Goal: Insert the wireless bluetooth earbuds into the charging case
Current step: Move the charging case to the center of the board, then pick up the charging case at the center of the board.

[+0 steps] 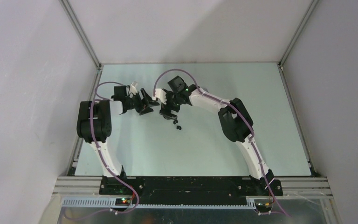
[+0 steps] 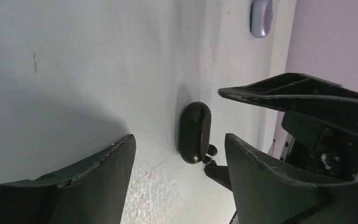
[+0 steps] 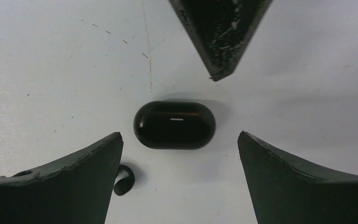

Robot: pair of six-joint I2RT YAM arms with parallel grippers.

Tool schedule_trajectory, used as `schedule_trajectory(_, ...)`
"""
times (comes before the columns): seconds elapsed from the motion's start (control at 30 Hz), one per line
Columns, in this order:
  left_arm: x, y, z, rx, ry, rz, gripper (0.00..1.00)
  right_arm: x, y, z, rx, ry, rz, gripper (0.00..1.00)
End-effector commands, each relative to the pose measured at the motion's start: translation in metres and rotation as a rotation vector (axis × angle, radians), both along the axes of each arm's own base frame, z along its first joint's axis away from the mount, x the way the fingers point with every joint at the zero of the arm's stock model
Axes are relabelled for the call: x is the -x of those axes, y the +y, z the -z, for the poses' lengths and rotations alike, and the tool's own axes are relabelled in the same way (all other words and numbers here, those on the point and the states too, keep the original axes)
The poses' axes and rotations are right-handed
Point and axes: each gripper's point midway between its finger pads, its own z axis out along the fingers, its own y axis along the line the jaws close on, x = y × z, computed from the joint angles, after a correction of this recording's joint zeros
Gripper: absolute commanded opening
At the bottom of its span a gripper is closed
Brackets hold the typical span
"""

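The left gripper (image 2: pixel 179 137) is hanging with jaws wide apart and empty. The shut black case (image 2: pixel 195 132) is lying just ahead of it, toward the middle of the worktop (image 1: pixel 261 116). The right gripper (image 3: pixel 179 134) is nearer, its empty jaws spread wide and straddling the case, whose long axis is running jaw to jaw. Both wrist views are showing a black earbud (image 2: pixel 211 150) just beside the case.
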Motion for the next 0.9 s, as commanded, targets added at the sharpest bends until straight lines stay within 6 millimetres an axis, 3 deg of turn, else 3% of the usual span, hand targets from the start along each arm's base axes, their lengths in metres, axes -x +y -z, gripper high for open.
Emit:
schedule_trajectory(0.0, 0.001, 0.001, 0.006, 0.0, 0.009, -0.01, 0.8, 0.001, 0.004, 0.009, 0.012, 0.033, 0.01, 0.97)
schedule_trajectory(0.33, 0.0, 0.002, 0.006, 0.002, 0.009, -0.014, 0.86, -0.007, 0.004, 0.018, 0.044, 0.013, 0.035, 0.93)
schedule_trajectory(0.57, 0.001, 0.002, 0.007, 0.004, 0.017, -0.017, 0.99, -0.001, 0.009, 0.018, 0.052, 0.012, 0.0, 0.83)
schedule_trajectory(0.87, 0.0, 0.004, 0.008, 0.001, 0.021, -0.025, 0.99, 0.008, 0.015, 0.019, 0.07, 0.003, -0.024, 0.73)
